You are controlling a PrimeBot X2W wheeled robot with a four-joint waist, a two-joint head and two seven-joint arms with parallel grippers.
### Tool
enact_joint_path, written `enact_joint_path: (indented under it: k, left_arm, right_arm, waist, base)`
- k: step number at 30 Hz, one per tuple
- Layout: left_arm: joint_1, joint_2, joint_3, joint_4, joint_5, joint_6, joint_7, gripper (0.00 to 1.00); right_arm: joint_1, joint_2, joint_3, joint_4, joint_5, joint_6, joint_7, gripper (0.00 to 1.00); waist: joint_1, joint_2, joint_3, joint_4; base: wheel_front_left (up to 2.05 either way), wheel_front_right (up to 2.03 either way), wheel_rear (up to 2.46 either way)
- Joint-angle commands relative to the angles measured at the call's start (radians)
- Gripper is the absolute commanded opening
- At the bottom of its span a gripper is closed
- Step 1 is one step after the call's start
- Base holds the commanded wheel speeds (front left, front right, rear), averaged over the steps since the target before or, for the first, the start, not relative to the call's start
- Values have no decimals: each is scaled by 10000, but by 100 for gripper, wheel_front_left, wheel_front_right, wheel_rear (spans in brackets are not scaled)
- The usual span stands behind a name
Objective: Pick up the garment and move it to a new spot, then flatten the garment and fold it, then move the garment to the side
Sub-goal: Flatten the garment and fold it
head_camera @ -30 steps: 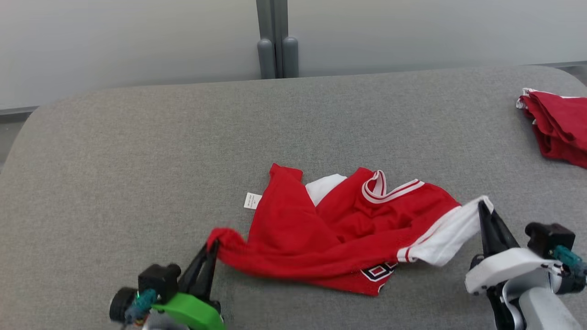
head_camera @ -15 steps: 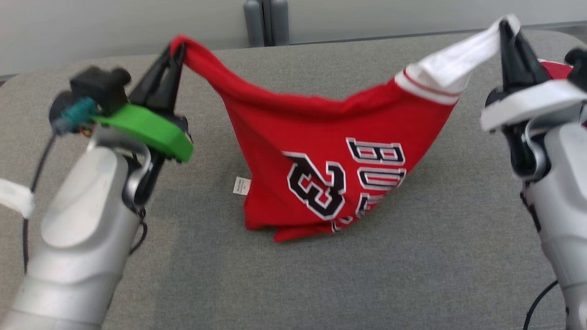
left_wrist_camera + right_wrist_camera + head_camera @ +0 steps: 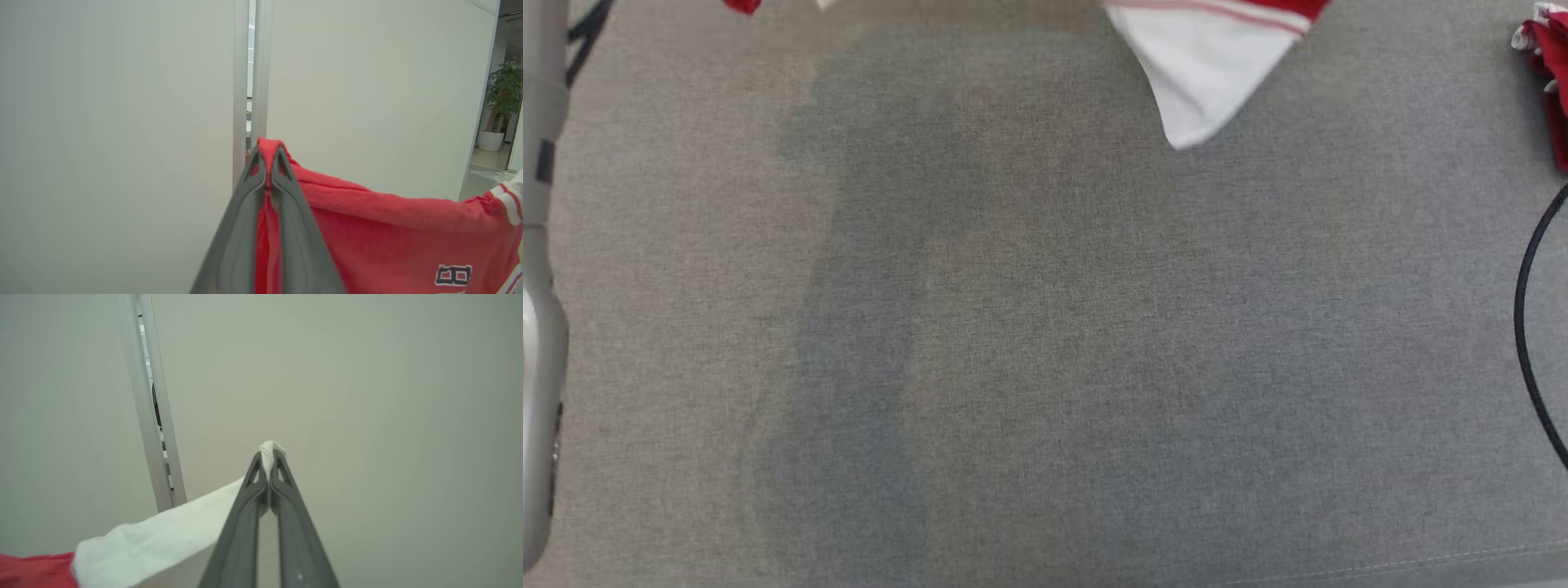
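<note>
A broad grey woven surface [image 3: 1045, 327] with a fine, even weave takes up most of the head view, with a soft shadow down its left half. In both wrist views, smooth pale wall panels [image 3: 122, 122] meet at a narrow upright metal post [image 3: 241, 81].

The garment [image 3: 388, 228], a red mesh jersey with white striped trim and black-and-white outlined lettering, hangs lifted above the surface. Its long axis runs across from one gripper to the other, and its top edge sags between them. A white triangular corner [image 3: 1201, 73] of it points downward at the head view's top edge. Whether any of it touches the surface I cannot tell.

A second crumpled red garment [image 3: 1547, 65] lies at the far right.

The left gripper [image 3: 267, 153] is clamped on a red fold. The right gripper [image 3: 269, 457] is pinched tight on a white tip of the garment [image 3: 163, 543].

A thin black cable [image 3: 1523, 327] curves along the right edge.
</note>
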Motion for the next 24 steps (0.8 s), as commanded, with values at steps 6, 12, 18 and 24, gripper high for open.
enact_joint_path:
  k: [6,12,18,24]
  left_arm:
    - [-1254,-115,-264,979,-184,7,-495,0]
    - [-903,107,-673,1591,-702,7,-753,0]
    - [-119,282,-1240,1554,-1227,7,-1210,0]
    - [1679,662,-1684,753,-1858,7,-1756,0]
  right_arm:
    - [-1461,254,307,1094,-183,-16,-497,0]
    - [-1305,384,938,1488,283,-16,-742,0]
    - [-415,365,1516,1216,869,-16,-912,0]
    - [1517,133,1923,53,1550,-16,-959,0]
  waist:
    - [-1,0,705,-330]
    - [-1,0,1087,-381]
    - [-1,0,1240,-458]
    - [-1,0,846,-557]
  base:
    - [0,0,0]
    - [0,0,0]
    - [0,0,0]
    - [0,0,0]
